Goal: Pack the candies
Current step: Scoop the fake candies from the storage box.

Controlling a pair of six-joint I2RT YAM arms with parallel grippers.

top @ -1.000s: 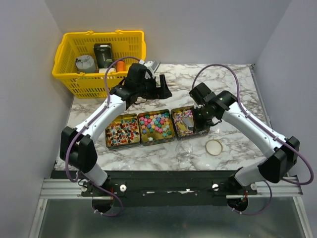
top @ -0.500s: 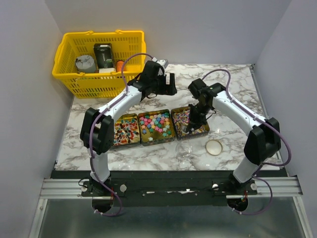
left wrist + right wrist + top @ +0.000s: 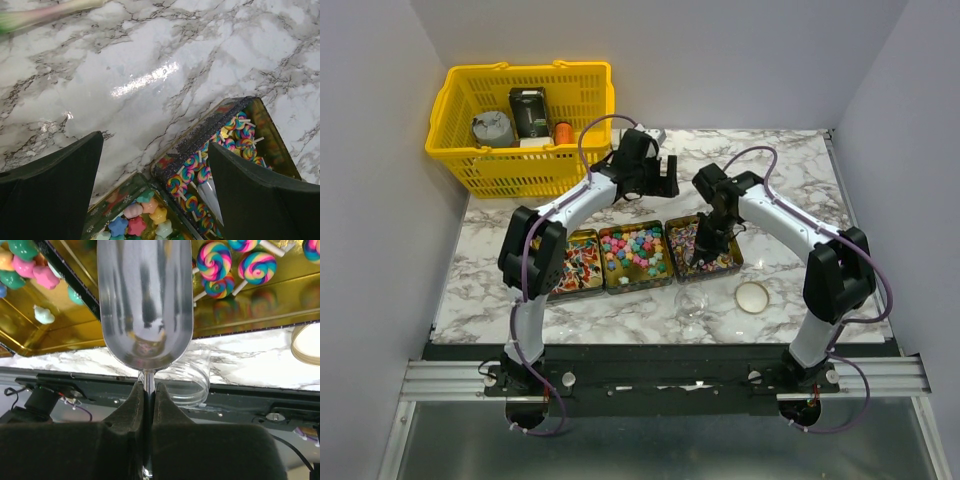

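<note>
The left gripper [image 3: 660, 177], jaws wide and empty, has swung out behind the square gold tins [image 3: 635, 255]. The right gripper [image 3: 146, 395], clamped on a silver metal scoop [image 3: 145, 300], has brought it, unloaded, down over the rightmost tin [image 3: 260, 305], so scooping looks next. The candies [image 3: 215, 257] there, swirl lollipops, lie flat, sticks pointing every way.

No legible txt, labels, brands, nos. or signs on anything in any of the views.
</note>
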